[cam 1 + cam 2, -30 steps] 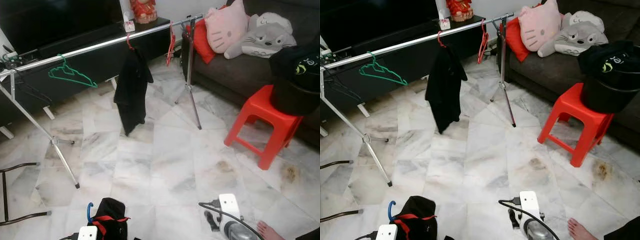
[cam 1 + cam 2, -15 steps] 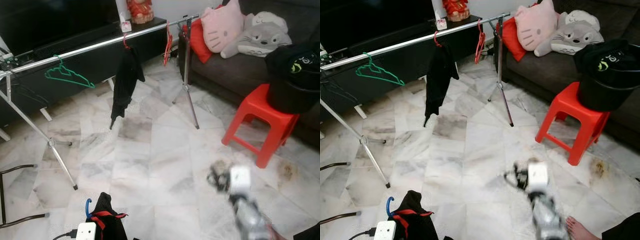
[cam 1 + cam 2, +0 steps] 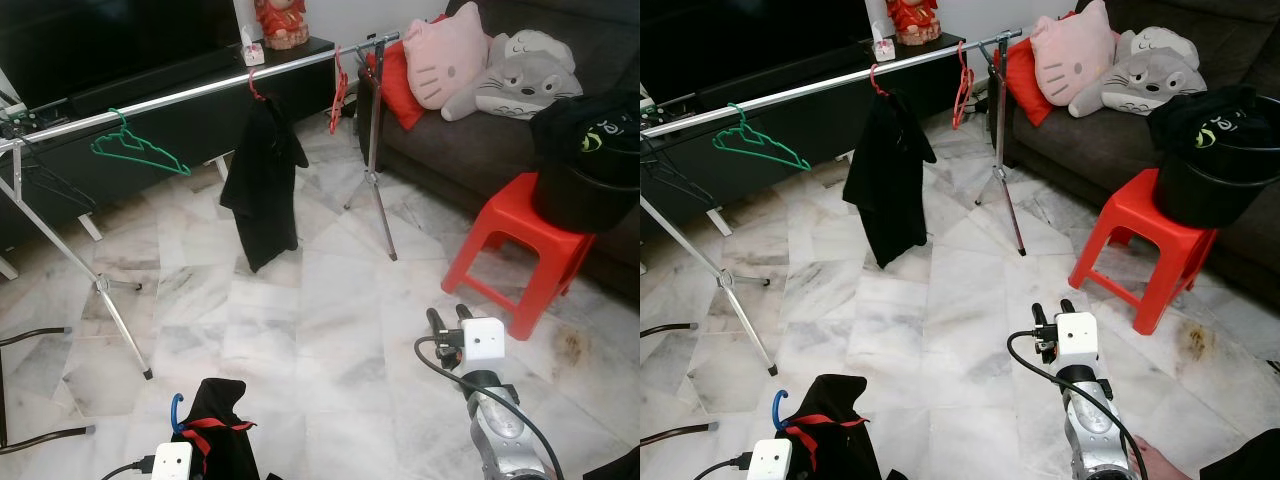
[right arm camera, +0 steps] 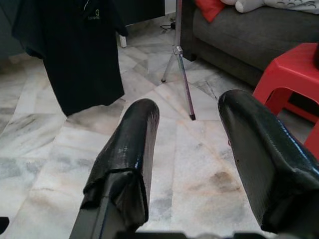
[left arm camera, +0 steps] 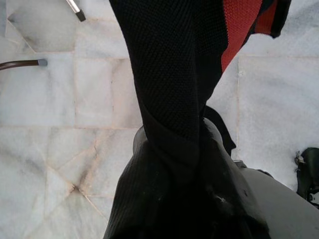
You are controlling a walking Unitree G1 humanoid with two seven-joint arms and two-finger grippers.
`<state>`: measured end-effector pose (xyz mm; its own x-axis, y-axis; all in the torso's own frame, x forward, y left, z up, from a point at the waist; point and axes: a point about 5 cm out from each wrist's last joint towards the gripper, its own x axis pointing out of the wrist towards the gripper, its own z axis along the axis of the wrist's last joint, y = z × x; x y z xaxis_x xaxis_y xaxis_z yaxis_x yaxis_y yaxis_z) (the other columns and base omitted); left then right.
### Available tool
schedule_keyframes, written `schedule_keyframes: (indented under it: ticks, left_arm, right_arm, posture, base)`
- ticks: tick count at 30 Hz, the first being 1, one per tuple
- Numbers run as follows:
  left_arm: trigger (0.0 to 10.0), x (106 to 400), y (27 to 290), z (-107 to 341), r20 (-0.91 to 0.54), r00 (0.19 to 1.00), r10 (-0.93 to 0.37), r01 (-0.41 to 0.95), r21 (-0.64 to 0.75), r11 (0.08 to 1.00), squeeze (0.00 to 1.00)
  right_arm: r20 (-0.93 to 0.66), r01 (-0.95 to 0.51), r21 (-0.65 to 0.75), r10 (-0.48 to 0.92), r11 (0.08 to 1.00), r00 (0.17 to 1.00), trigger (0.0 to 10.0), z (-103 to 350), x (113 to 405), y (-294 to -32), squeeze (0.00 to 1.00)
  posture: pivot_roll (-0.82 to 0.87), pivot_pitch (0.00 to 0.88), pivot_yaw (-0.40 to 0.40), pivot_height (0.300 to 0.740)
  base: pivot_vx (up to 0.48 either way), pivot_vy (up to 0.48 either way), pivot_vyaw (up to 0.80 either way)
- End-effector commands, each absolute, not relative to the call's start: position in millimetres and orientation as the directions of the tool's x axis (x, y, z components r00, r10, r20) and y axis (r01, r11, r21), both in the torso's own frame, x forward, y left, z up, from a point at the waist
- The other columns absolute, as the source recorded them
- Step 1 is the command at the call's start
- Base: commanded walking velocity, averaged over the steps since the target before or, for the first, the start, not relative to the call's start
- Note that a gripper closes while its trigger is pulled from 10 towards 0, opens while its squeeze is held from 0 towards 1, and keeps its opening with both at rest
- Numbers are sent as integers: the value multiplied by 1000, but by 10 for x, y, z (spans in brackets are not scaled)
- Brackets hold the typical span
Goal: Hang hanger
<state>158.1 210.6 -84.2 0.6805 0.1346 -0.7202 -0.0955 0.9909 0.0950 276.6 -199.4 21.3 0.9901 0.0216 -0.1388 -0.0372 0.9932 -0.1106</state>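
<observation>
left hand (image 5: 174,164) — fingers hidden by black garment (image 5: 169,74) | blue hanger (image 3: 178,415) — mostly buried

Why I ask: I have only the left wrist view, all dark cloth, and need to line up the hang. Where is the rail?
Observer: The silver rail runs across the room ahead of you, up and to the left, well off from the left gripper.
Operator: Is there free space on it?
Observer: A bare stretch lies between an empty green hanger and a black shirt hanging on a red hanger.
Operator: Does my garment have a hook?
Observer: Yes, a blue hook sticks up from the black and red garment.
Operator: And the other arm?
Observer: The right gripper is raised over the floor, open, holding nothing.
</observation>
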Motion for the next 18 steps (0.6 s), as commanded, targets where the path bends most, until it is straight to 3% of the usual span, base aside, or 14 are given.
schedule_keyframes:
  ticks: [1,5,6,8,13,18]
  left_arm:
    - [10000,1656,2189,-778,-680,713,169,-119,120,986,0]
    - [10000,1656,2189,-778,-680,713,169,-119,120,986,0]
    - [10000,1878,2225,-614,-575,800,174,-117,136,984,0]
    - [10000,2270,2268,-226,-338,928,160,-109,164,980,0]
    - [10000,2570,2197,162,-159,987,33,-7,164,986,0]
    - [10000,2679,2001,345,-133,974,-181,205,188,961,0]
  right_arm:
    - [-142,-55,-109,39,993,989,0,233,2789,-1962,0]
    - [-142,-56,-108,40,993,989,0,235,2786,-1963,0]
    - [-136,-67,-109,52,992,989,10000,272,2822,-1954,0]
    - [-120,-97,-119,82,988,989,10000,350,2890,-1937,0]
    - [-96,-147,-149,134,978,986,10000,459,2964,-1925,0]
    - [-90,-199,-181,185,963,978,10000,548,3016,-1933,0]
  posture:
    - [-160,0,92,732]
    - [-160,0,92,732]
    - [-156,0,86,732]
    - [-152,0,85,732]
    - [-156,0,85,732]
    - [-165,0,87,732]
  base:
    - [0,0,0]
    - [0,0,0]
    - [0,0,0]
    - [0,0,0]
    - [0,0,0]
    - [0,0,0]
